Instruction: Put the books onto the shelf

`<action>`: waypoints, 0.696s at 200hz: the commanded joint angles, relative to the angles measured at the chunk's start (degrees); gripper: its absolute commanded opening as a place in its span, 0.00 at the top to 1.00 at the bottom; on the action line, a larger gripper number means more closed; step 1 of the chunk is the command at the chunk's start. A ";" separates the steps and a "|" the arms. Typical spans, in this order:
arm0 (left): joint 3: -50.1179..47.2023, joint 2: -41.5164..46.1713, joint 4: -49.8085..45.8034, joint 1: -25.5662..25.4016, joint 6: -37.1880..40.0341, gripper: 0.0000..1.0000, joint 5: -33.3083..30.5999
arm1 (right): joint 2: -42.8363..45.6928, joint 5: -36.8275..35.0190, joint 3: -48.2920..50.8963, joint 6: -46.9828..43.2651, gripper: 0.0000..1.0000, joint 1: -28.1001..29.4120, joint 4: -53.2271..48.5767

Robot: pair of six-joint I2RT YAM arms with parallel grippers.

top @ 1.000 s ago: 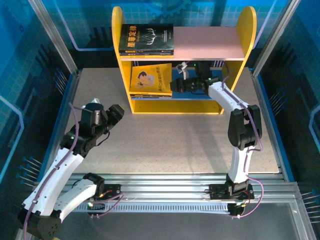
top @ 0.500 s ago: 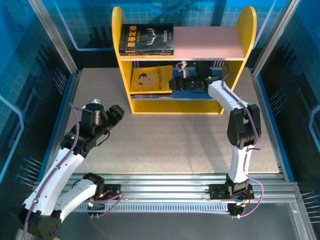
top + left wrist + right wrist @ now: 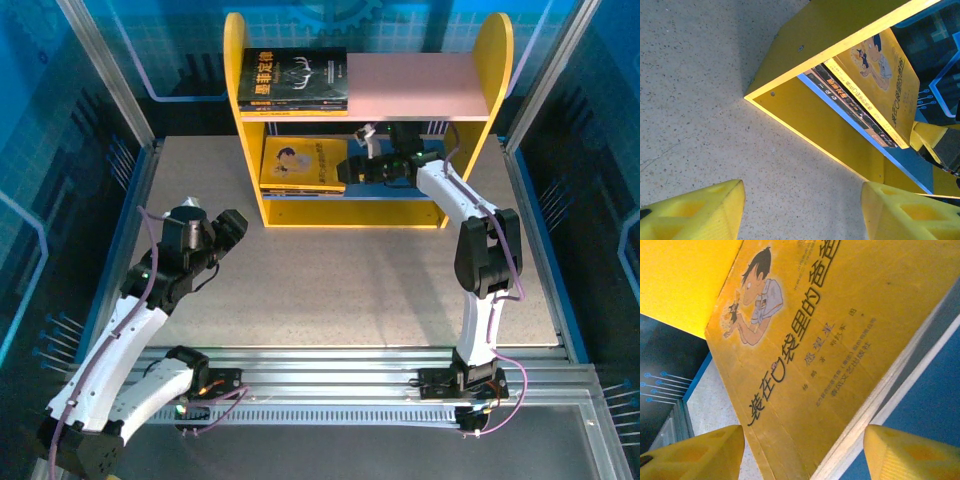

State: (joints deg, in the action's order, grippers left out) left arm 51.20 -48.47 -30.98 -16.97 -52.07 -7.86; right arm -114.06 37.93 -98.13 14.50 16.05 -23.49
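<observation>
The shelf point(image 3: 480, 60) stands at the back of the table, with yellow side panels, a pink upper board and a blue lower board. Black books point(image 3: 293, 78) with a white antler design lie stacked on the left of the upper board. A yellow book point(image 3: 300, 163) with a cartoon boy point(image 3: 805, 330) tops a stack on the lower board point(image 3: 910, 167). My right gripper point(image 3: 353, 160) reaches into the lower tier at this book's right edge. It stands open point(image 3: 802, 455), fingers clear of the cover. My left gripper point(image 3: 236, 222) hovers open point(image 3: 802, 210) over bare table, left of the shelf's front corner.
Blue transparent walls and metal posts point(image 3: 110, 80) close in the table on the left, right and back. The speckled tabletop point(image 3: 350, 280) spreads in front of the shelf between the two arms. An aluminium rail point(image 3: 340, 380) runs along the near edge.
My right gripper has opened and let go of the yellow book, which has settled flatter onto the lower stack. The left arm has stayed still.
</observation>
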 commanded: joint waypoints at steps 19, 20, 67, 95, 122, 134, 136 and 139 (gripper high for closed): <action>-0.86 0.28 0.92 0.71 1.41 0.36 1.00 | 0.42 -1.28 -1.48 -0.44 0.32 -0.98 -1.04; -0.85 0.29 0.92 0.71 1.39 0.36 0.96 | 0.37 -1.28 -1.47 -0.44 0.32 -1.04 -1.04; -0.75 0.45 0.75 0.96 1.61 0.36 1.07 | 0.39 -1.46 -1.33 0.00 0.30 -1.54 -1.12; -0.75 0.40 0.92 1.15 1.62 0.36 1.35 | 0.11 -0.51 -1.44 0.26 0.28 -1.55 -1.04; -0.66 0.55 0.75 1.41 1.80 0.36 1.53 | -0.71 0.52 -2.45 0.33 0.27 -1.21 -1.45; -0.66 0.60 0.75 1.50 1.79 0.36 1.68 | -1.19 0.72 -3.24 0.26 0.27 -0.87 -1.80; -0.66 0.57 0.75 1.50 1.79 0.36 1.70 | -1.28 0.74 -3.35 0.26 0.27 -0.81 -1.87; -0.66 0.61 0.75 1.50 1.80 0.36 1.70 | -1.40 0.80 -3.50 0.26 0.27 -0.70 -1.92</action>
State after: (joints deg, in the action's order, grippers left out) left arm 51.20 -48.47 -31.00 -16.14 -51.90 -7.62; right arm -114.10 36.95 -98.59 14.55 15.20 -23.92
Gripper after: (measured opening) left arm 0.640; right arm 0.726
